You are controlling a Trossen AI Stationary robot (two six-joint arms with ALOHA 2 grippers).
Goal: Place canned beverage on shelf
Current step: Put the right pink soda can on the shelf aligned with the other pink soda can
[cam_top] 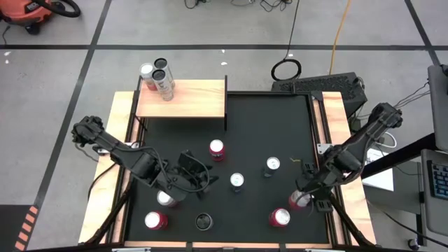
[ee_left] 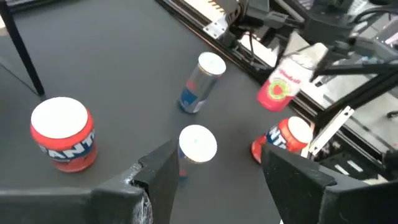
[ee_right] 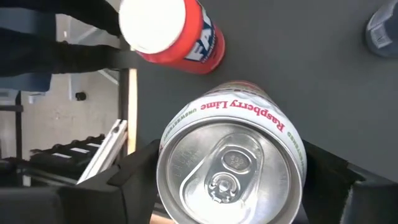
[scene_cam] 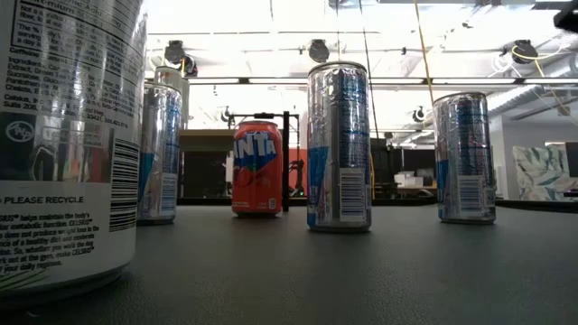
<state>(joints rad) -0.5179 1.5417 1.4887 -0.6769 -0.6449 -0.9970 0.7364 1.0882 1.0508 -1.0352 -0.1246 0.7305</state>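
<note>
A Raspberry Lime can (ee_right: 233,165) is gripped by the right tool (ee_right: 231,180); three cans (cam_top: 159,77) are kept on the shelf (cam_top: 192,98). The left tool (ee_left: 214,180) is held open.

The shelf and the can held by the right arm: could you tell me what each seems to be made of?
The shelf looks like pale, matte wood, with visible grain, on thin black supports that are probably metal. The Raspberry Lime can, gripped by the right end effector, appears to be aluminium: a shiny silver top with a pull tab and a white printed wall.

Big white can (scene_cam: 63,144) cut off by the low view's left edge; right claw's (ee_right: 233,163) fingertips hidden behind the raspberry-lime can (ee_right: 231,158).
</note>
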